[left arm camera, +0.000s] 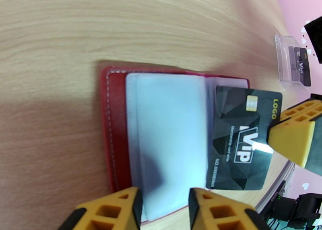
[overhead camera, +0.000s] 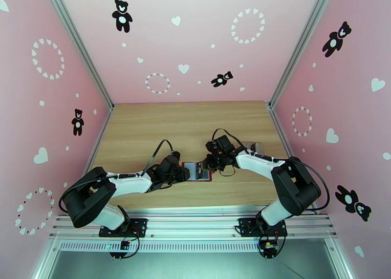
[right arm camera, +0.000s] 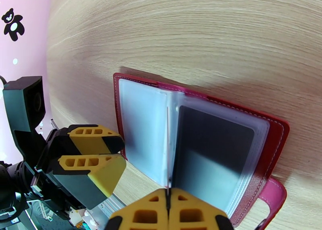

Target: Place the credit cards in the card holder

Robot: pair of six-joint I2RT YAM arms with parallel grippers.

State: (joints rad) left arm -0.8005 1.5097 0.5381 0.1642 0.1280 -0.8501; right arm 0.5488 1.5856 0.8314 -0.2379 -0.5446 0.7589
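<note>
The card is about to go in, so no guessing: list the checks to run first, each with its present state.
1. Grip: right gripper shut on the credit card: ok.
2. Target: card holder lying open on the table: ok.
3. Alignment: card's edge lined up with a sleeve mouth near the fold: cannot tell.
4. Support: left gripper steadying the card holder: cannot tell; its fingers stand apart at the edge of the left page.
5. Space: right-hand sleeve free: cannot tell; a dark shape shows inside it.
</note>
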